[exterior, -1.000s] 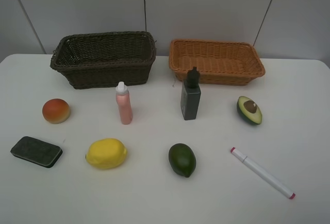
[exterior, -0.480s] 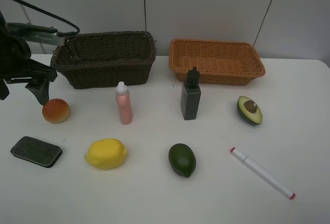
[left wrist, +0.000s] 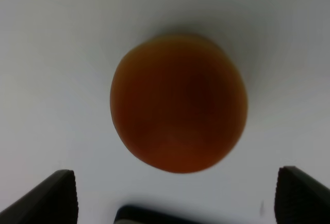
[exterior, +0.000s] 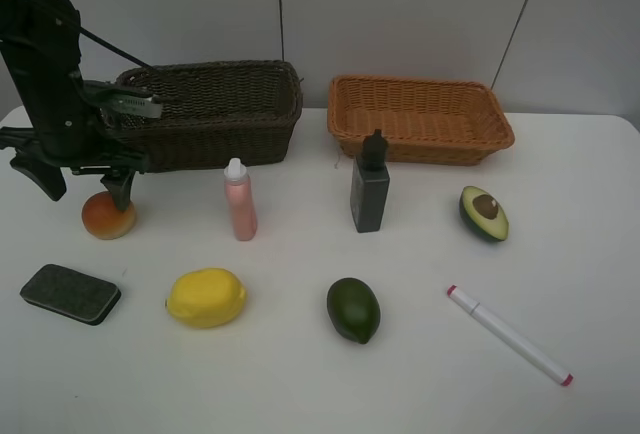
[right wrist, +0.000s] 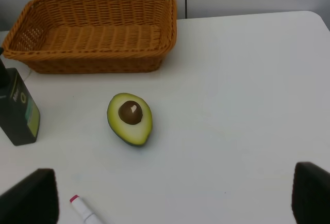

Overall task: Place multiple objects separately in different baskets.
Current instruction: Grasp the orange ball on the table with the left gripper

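- Nothing had been sorted yet: the dark brown basket [exterior: 220,144] at the table's [exterior: 590,254] far edge, left of the middle, and the light orange-tan basket [exterior: 420,144] beside it to the right both showed bare wicker inside.
- All eight objects lay on the table top, well apart from one another.
- The peach [exterior: 106,219] sat near the left edge, in front of the dark basket.
- The pink bottle [exterior: 239,201] and the dark grey bottle [exterior: 370,196] stood upright mid-table, with the halved avocado [exterior: 484,213] toward the right edge.
- Along the near edge lay the eraser [exterior: 70,293], the lemon [exterior: 205,297], the whole avocado [exterior: 353,309] and the marker [exterior: 509,335].
- The left gripper [exterior: 85,190] hung directly over the peach with its jaws spread wide, one finger on each side and neither touching the fruit; the left wrist view showed the peach [left wrist: 178,102] centred between them.
- The right gripper [right wrist: 170,195] was also spread wide and held nothing, with the halved avocado [right wrist: 130,118] and the light basket [right wrist: 93,61] ahead of it.
- By my reading, the first pick was only being lined up, so every grasp and every placement remained to do.
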